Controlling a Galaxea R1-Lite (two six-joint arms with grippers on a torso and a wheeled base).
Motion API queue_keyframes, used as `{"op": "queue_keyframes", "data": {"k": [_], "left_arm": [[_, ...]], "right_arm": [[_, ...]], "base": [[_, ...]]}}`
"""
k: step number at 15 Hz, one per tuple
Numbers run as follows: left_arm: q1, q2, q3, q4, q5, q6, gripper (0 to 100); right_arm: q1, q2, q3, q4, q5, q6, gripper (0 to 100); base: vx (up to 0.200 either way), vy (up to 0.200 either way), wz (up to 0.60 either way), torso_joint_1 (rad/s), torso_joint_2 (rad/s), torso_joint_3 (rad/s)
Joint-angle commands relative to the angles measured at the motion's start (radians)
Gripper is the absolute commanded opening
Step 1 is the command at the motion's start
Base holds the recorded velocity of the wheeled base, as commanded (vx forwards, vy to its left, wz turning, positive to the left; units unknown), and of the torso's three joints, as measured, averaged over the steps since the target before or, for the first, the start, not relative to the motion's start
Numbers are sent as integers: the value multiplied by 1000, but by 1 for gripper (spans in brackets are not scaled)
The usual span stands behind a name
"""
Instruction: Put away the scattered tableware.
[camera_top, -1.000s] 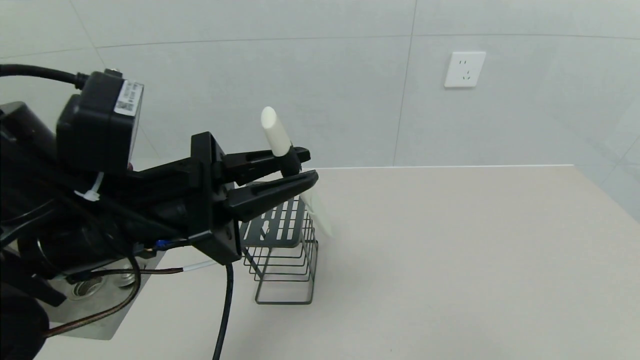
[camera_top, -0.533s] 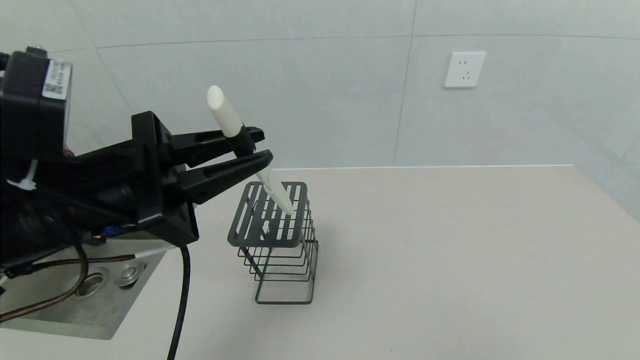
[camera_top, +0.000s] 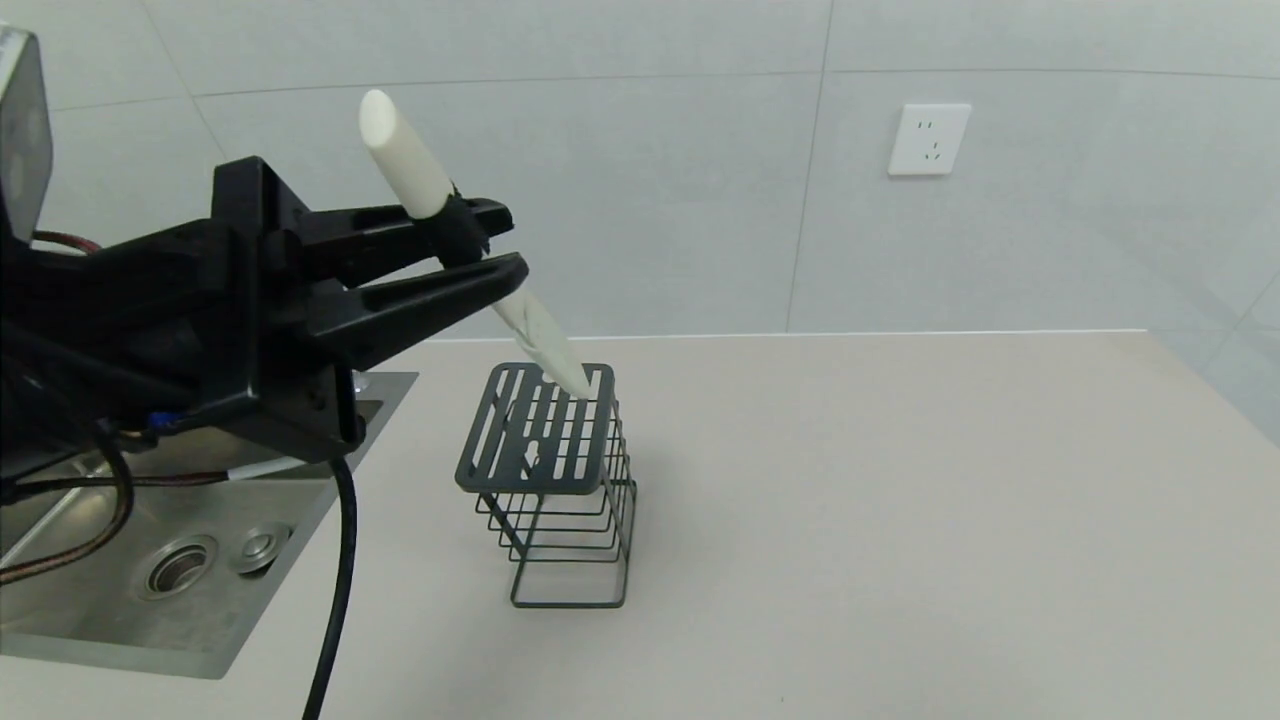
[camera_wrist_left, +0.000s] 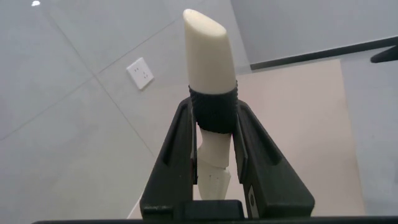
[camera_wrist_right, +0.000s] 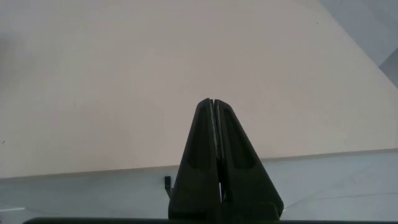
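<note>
Here the white knife (camera_top: 400, 165) is clamped tilted between the closed fingers of the left gripper (camera_top: 495, 245), tip just over the rack (camera_top: 520, 440).

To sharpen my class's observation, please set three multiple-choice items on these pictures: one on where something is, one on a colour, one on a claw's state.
1. Where does the tip of the knife held by the left claw point?
A. Into a drawer
B. At the slotted top of the wire rack
C. Into a mug

2. What colour is the knife's handle?
A. Red
B. Blue
C. White

3. What state is the right claw in?
A. Shut, holding nothing
B. Wide open
C. Shut on a spoon

Answers:
1 B: the head view shows the tilted blade slanting down to the rack's top plate.
2 C: the handle is white, with a black band where the claw grips it.
3 A: the right wrist view shows it closed tip to tip with nothing between.
</note>
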Motion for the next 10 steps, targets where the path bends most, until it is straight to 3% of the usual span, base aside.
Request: {"op": "queue_keyframes", "data": {"k": [1,3,4,5,8,10], "left_arm": [[24,40,-10,2,-38,4,0],[107,92,-42,1,-99,5,0],[122,102,-50,1,-117,5,0],[176,148,-88,-4,-206,5,0],[125,143,-88,1,-234,4,0],[122,157,-87,2,-231,2,0]], "right_arm": [[0,6,0,3,0,-1,0],[0,6,0,3,0,-1,0],[0,6,0,3,0,-1,0],[0,6,0,3,2,-1,0],[0,6,0,3,0,-1,0],[0,6,0,3,0,-1,0]], "base": [[0,0,0,0,0,0],[0,0,0,0,0,0],[0,0,0,0,0,0],[0,0,0,0,0,0],[0,0,0,0,0,0],[0,0,0,0,0,0]]}}
